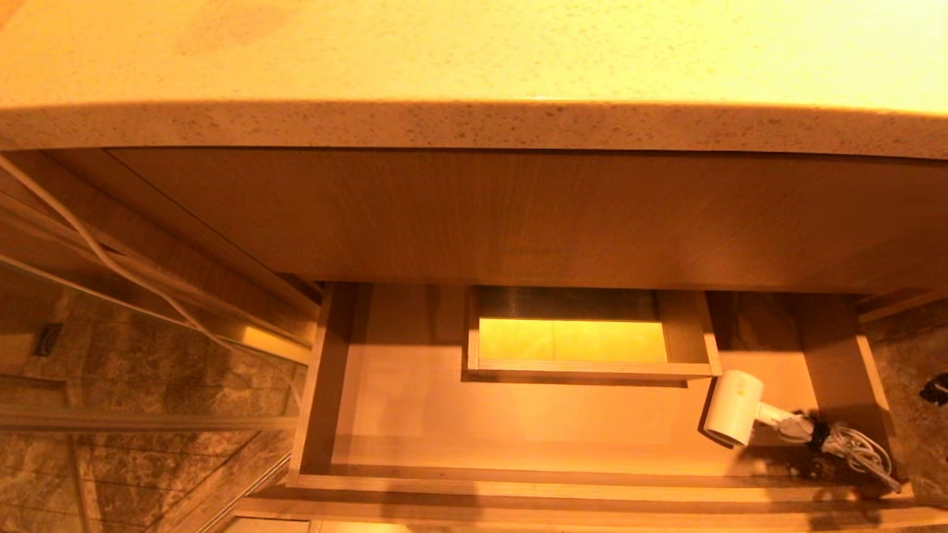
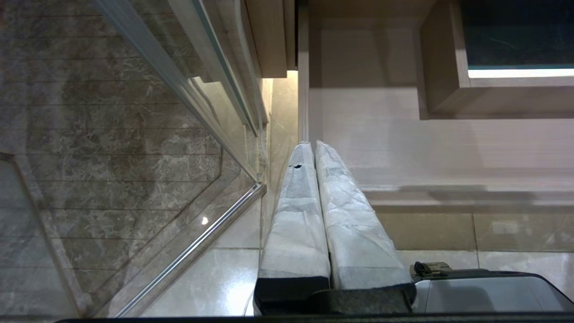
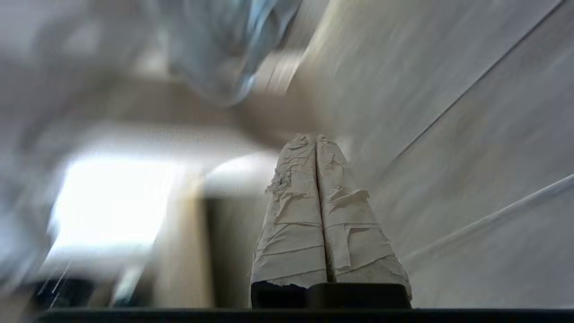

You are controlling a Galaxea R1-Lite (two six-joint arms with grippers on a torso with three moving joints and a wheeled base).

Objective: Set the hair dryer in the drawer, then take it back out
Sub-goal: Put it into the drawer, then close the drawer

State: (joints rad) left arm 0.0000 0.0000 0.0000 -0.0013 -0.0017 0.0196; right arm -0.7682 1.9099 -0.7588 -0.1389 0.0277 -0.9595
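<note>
The drawer (image 1: 385, 422) stands pulled out below the counter, a wide shallow box of light wood. A white hair dryer (image 1: 733, 416) lies on its floor in the front right corner, its bundled cord (image 1: 852, 448) trailing toward the right wall. Neither arm shows clearly in the head view. My left gripper (image 2: 312, 146) is shut and empty, hanging over the floor beside the drawer's (image 2: 403, 148) left front corner. The right gripper (image 3: 315, 137) is shut too, with nothing between its taped fingers; its surroundings are smeared pale panels, and the hair dryer does not show there.
A boxed cutout (image 1: 585, 370) sits at the drawer's back middle. Above hang a plain wood panel (image 1: 518, 215) and the speckled counter edge (image 1: 474, 126). A glass partition (image 1: 111, 370) and a white cable (image 1: 111, 259) lie left. Something small and dark (image 1: 935, 389) shows at the right edge.
</note>
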